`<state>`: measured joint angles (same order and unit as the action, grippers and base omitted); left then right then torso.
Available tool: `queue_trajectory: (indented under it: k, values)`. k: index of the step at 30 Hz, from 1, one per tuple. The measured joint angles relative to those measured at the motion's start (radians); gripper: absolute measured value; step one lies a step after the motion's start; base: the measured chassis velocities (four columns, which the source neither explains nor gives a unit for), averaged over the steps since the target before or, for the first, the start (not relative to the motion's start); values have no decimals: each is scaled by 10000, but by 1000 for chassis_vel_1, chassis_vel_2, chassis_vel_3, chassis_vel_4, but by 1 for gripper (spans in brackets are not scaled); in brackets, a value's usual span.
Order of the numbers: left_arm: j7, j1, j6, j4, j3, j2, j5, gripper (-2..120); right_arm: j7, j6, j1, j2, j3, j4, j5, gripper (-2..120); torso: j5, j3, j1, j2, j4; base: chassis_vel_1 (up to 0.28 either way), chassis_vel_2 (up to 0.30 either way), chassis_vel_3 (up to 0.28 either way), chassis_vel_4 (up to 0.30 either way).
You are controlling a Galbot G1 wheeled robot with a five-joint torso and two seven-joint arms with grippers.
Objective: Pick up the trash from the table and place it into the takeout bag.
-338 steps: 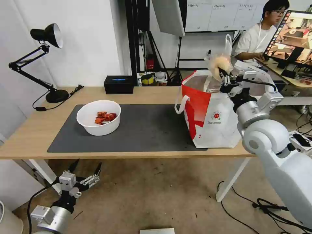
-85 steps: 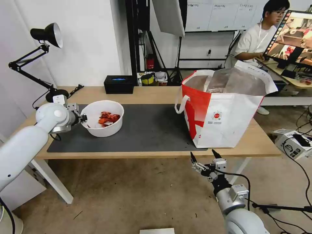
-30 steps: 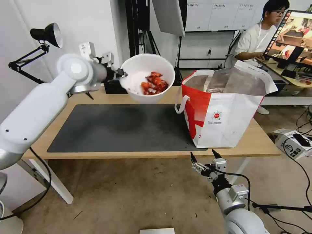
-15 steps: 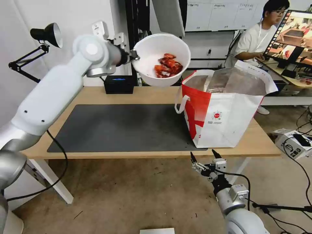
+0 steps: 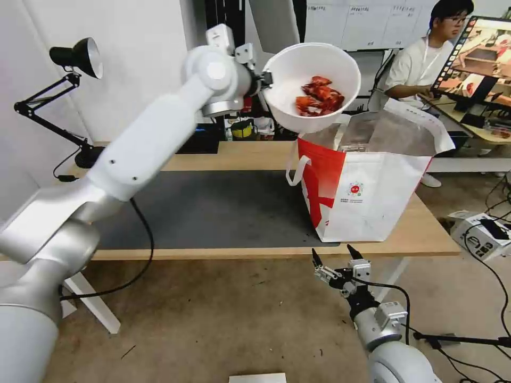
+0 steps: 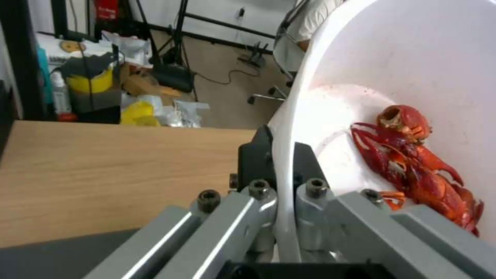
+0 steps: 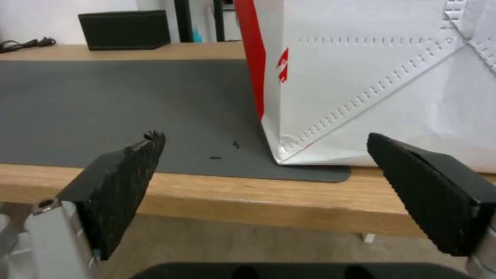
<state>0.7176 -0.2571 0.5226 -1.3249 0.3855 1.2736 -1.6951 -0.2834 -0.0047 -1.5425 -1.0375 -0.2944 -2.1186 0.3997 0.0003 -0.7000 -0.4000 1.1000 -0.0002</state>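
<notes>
The left arm stretches up and rightward across the surface (image 5: 234, 154), its left gripper (image 5: 264, 81) clamped on the near-left rim of the white bowl (image 5: 298, 64). The bowl hangs tilted in the air just above the left edge of the takeout bag (image 5: 367, 186), which stands at the right end of the dark mat (image 5: 223, 207). The left wrist view shows the rim pinched between the fingers (image 6: 269, 155) and red shell scraps (image 6: 413, 162), probably crayfish, lying inside. The right gripper (image 5: 335, 259) hangs below the surface's near edge, jaws spread wide, facing the bag's base.
</notes>
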Motion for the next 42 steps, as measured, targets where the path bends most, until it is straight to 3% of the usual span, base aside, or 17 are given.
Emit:
queue_trajectory:
  k: [11,19,37,42]
  values:
    - [242,277,-830,436,409,1035,866,0,0,0,0,0,0,0,0,100,-1,0,0,0,0,0,0,0,0]
    - [127,441,-1679,405,1004,1097,1864,0,0,0,-1,0,0,0,0,100,-3,0,0,0,3,0,0,0,0]
    - [39,567,-2360,-10,2001,1067,3392,0,0,0,-1,0,0,0,0,100,-2,0,1,0,1,0,0,0,0]
    - [-254,631,-2463,-324,2216,904,3534,0,0,0,0,0,0,0,0,100,-2,0,0,0,2,0,0,0,0]
